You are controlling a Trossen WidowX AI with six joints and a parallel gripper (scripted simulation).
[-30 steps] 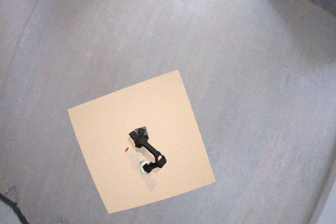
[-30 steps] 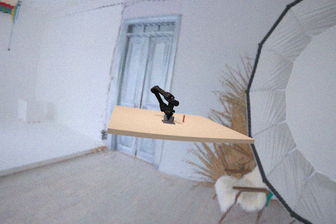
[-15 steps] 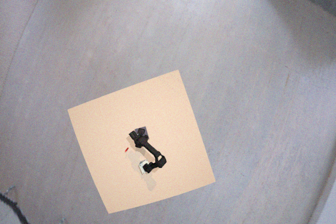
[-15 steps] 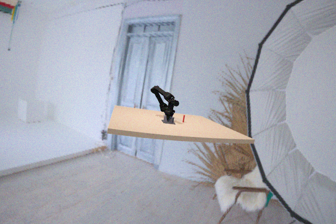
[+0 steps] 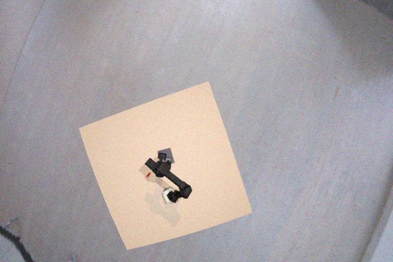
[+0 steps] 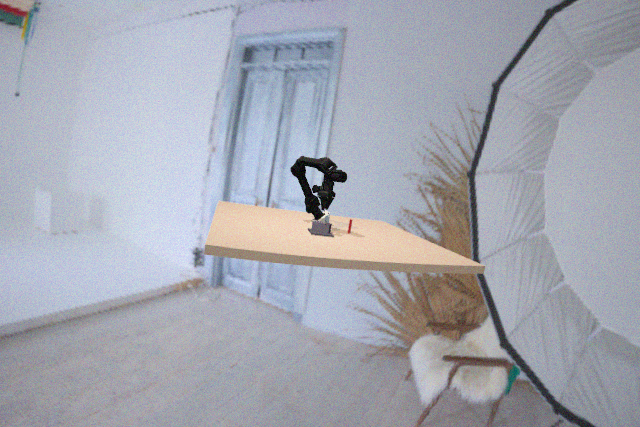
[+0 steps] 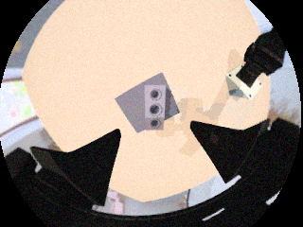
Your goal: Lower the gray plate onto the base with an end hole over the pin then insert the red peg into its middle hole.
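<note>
Gripper (image 5: pixel 162 155) (image 6: pixel 324 205) (image 7: pixel 157 129) wide open near the gray plate (image 7: pixel 149 101) with 3 round holes.

in the exterior view, the peg (image 5: pixel 148 175) (image 6: pixel 349 226) stands on the table (image 5: pixel 202 119) (image 6: pixel 268 241) (image 7: pixel 95 47), right of the base (image 5: pixel 170 154) (image 6: pixel 313 231) (image 7: pixel 130 103) near frame center.

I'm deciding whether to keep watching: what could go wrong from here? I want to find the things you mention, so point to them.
The peg (image 5: pixel 148 175) (image 6: pixel 349 226) stands upright and thin, so the open gripper (image 7: pixel 157 129) might knock it over on approach. The plate (image 7: pixel 150 101) looks unclamped on the base (image 7: pixel 130 104); a slightly off-centre insertion could catch the middle hole's rim or shift it.
</note>
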